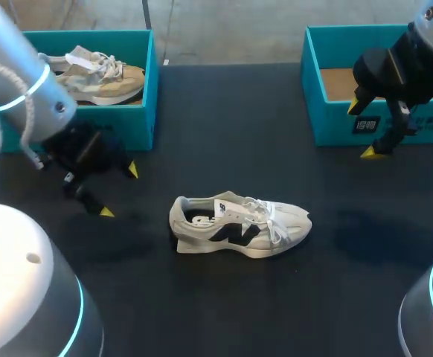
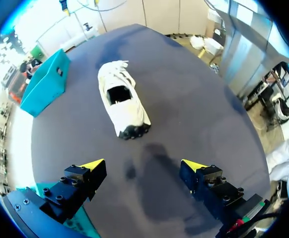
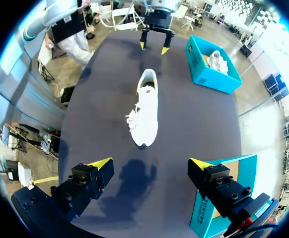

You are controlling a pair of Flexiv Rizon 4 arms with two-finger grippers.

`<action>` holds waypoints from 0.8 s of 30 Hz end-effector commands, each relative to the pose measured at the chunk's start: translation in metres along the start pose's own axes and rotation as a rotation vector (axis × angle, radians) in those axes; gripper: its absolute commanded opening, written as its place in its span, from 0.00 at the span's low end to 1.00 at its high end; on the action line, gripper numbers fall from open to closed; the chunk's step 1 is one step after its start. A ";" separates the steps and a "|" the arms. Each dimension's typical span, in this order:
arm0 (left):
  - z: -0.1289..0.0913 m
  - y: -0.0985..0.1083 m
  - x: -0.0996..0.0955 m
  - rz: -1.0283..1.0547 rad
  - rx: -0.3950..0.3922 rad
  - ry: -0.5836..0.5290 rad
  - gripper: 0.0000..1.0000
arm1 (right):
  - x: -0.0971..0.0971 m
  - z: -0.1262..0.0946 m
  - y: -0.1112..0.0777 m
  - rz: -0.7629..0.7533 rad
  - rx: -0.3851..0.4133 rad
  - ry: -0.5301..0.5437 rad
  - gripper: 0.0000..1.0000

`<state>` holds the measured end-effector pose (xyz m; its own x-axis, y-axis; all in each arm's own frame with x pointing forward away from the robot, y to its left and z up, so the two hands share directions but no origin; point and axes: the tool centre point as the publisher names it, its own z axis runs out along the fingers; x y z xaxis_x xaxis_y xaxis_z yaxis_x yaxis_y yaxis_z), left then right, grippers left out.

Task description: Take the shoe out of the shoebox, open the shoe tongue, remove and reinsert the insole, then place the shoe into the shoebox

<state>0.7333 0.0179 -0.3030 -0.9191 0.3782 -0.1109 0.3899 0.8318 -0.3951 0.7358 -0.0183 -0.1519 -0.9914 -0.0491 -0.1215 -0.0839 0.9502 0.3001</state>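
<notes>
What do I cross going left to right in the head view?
Teal shoebox with a beige shoe inside → white shoe on the table → second teal shoebox. Left gripper and right gripper overlap the boxes sideways, so skipped.

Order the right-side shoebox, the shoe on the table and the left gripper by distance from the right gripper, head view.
From the right gripper:
1. right-side shoebox, directly beside it.
2. shoe on the table, mid-table.
3. left gripper, far left.

Some text legible. The dark printed label on the front wall of the right-hand teal cardboard shoebox reads 得物. The white lace-up sneaker carries a dark side emblem.
</notes>
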 end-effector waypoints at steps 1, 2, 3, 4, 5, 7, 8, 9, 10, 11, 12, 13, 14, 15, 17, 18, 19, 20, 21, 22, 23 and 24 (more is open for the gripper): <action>0.005 0.017 0.010 -0.025 0.079 -0.134 1.00 | -0.003 0.001 0.001 0.001 0.004 0.005 1.00; 0.006 0.020 0.011 -0.036 0.090 -0.130 1.00 | -0.003 0.001 0.001 0.001 0.004 0.005 1.00; 0.008 0.023 0.013 -0.052 0.098 -0.128 1.00 | -0.003 0.001 0.001 0.001 0.004 0.005 1.00; 0.009 0.025 0.015 -0.062 0.104 -0.126 1.00 | -0.003 0.001 0.001 0.001 0.004 0.005 1.00; 0.011 0.028 0.017 -0.070 0.116 -0.119 1.00 | -0.003 0.001 0.001 0.001 0.004 0.005 1.00; 0.014 0.031 0.021 -0.084 0.134 -0.112 1.00 | -0.003 0.001 0.001 0.001 0.004 0.005 1.00; 0.015 0.033 0.022 -0.089 0.141 -0.104 1.00 | -0.003 0.001 0.001 0.001 0.004 0.005 1.00; 0.017 0.034 0.024 -0.095 0.147 -0.101 1.00 | -0.003 0.001 0.001 0.001 0.004 0.005 1.00; 0.018 0.035 0.025 -0.101 0.148 -0.093 1.00 | -0.003 0.001 0.001 0.001 0.004 0.005 1.00; 0.019 0.037 0.027 -0.109 0.153 -0.084 1.00 | -0.003 0.001 0.001 0.001 0.004 0.005 1.00; 0.021 0.038 0.029 -0.113 0.159 -0.079 1.00 | -0.003 0.001 0.001 0.001 0.004 0.005 1.00; 0.022 0.040 0.030 -0.118 0.163 -0.065 1.00 | -0.003 0.001 0.001 0.001 0.004 0.005 1.00; 0.024 0.041 0.032 -0.128 0.162 -0.059 1.00 | -0.003 0.001 0.001 0.001 0.004 0.005 1.00; 0.025 0.042 0.033 -0.125 0.162 -0.039 1.00 | -0.003 0.001 0.001 0.001 0.004 0.005 1.00; 0.028 0.044 0.034 -0.140 0.151 -0.012 1.00 | -0.003 0.001 0.001 0.001 0.004 0.005 1.00; 0.028 0.044 0.034 -0.140 0.151 -0.012 1.00 | -0.003 0.001 0.001 0.001 0.004 0.005 1.00; 0.028 0.044 0.034 -0.140 0.151 -0.012 1.00 | -0.003 0.001 0.001 0.001 0.004 0.005 1.00; 0.028 0.044 0.034 -0.140 0.151 -0.012 1.00 | -0.003 0.001 0.001 0.001 0.004 0.005 1.00; 0.028 0.044 0.034 -0.140 0.151 -0.012 1.00 | -0.003 0.001 0.001 0.001 0.004 0.005 1.00; 0.028 0.044 0.034 -0.140 0.151 -0.012 1.00 | -0.003 0.001 0.001 0.001 0.004 0.005 1.00; 0.028 0.044 0.034 -0.140 0.151 -0.012 1.00 | -0.003 0.001 0.001 0.001 0.004 0.005 1.00; 0.028 0.044 0.034 -0.140 0.151 -0.012 1.00 | -0.003 0.001 0.001 0.001 0.004 0.005 1.00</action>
<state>0.7150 0.0562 -0.3492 -0.9652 0.2547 -0.0589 0.2453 0.8047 -0.5406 0.7358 -0.0183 -0.1519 -0.9914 -0.0490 -0.1215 -0.0838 0.9502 0.3001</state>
